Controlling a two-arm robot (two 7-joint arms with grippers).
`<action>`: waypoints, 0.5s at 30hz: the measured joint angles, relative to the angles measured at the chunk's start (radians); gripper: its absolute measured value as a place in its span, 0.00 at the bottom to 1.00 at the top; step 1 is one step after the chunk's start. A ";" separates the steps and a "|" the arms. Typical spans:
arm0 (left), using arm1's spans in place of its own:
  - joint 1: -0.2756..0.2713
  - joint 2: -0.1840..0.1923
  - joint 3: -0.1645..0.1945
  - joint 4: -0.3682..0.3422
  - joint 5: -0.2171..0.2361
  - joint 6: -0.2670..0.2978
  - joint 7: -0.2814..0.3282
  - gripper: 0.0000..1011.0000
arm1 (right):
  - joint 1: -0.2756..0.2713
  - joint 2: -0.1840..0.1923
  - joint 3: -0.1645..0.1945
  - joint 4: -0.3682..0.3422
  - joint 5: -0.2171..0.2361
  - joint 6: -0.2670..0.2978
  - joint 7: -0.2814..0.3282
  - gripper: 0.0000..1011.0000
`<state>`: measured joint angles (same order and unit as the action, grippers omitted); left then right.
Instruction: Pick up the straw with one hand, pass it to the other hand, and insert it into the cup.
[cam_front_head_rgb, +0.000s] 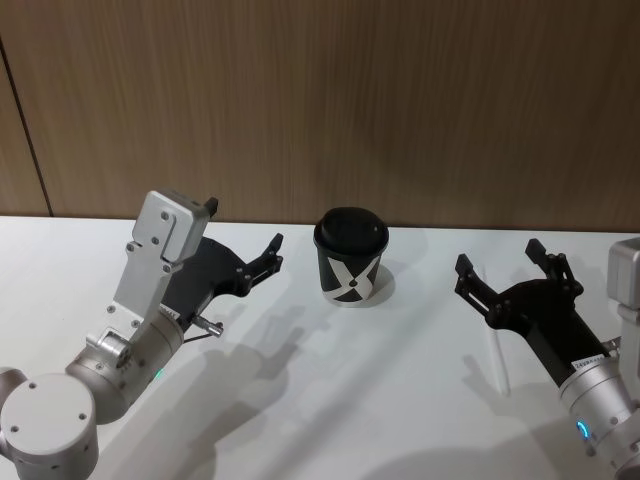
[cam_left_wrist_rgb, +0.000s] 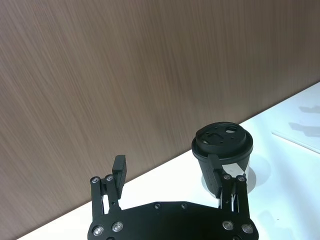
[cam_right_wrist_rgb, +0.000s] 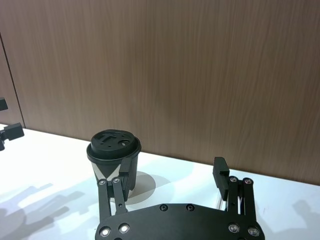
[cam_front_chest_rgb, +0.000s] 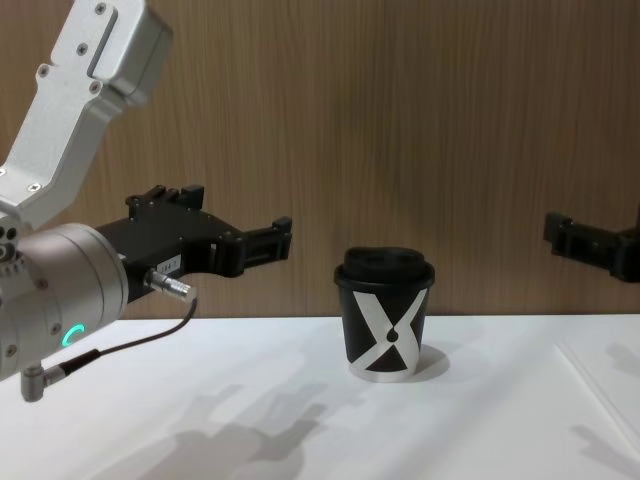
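**Step in hand:** pickup of the straw (cam_front_head_rgb: 498, 362) by the right gripper (cam_front_head_rgb: 502, 262). The step is not yet done.

**State**
- The right gripper hangs above the table (cam_front_head_rgb: 330, 400), jaws spread wide with nothing between them.
- The straw lies flat on the table. It is not in the jaw gap but below and behind it, on the inner finger's side (the gripper's body hides part of its length).
- The cup (cam_front_head_rgb: 351, 256) stands upright with its lid on. It is ahead of the right jaws, off to their inner side, and well apart from the straw.
- The left gripper (cam_front_head_rgb: 243, 228) is held off the table, jaws likewise spread and empty. The cup is a little beyond its inner fingertip.

**Procedure (a judgement from the present layout)**
1. Bring the right gripper back until the jaw gap stands directly over the straw.
2. Turn the wrist so that one finger lies on each side of the straw, across its length.
3. Lower until the fingertips nearly touch the table.
4. Close slowly, since a thin round straw is likely to roll or be pushed aside.
5. Grip toward one end, leaving a long free part for the left gripper to take.
6. Lift straight up, clear of the cup.
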<state>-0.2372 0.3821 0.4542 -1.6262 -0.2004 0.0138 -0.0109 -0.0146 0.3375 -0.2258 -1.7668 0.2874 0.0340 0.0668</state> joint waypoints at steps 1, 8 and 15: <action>0.000 0.000 0.000 0.000 0.000 0.000 0.000 0.99 | 0.000 0.000 0.000 0.000 0.000 0.000 0.000 0.99; 0.000 0.000 0.000 0.000 0.000 0.000 0.000 0.99 | 0.000 0.000 0.000 0.000 0.000 0.000 0.000 0.99; 0.000 0.000 0.000 0.000 0.000 0.000 0.000 0.99 | 0.000 0.000 0.000 0.000 0.000 0.000 0.000 0.99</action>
<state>-0.2372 0.3821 0.4542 -1.6262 -0.2003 0.0138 -0.0109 -0.0146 0.3375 -0.2258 -1.7667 0.2874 0.0341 0.0668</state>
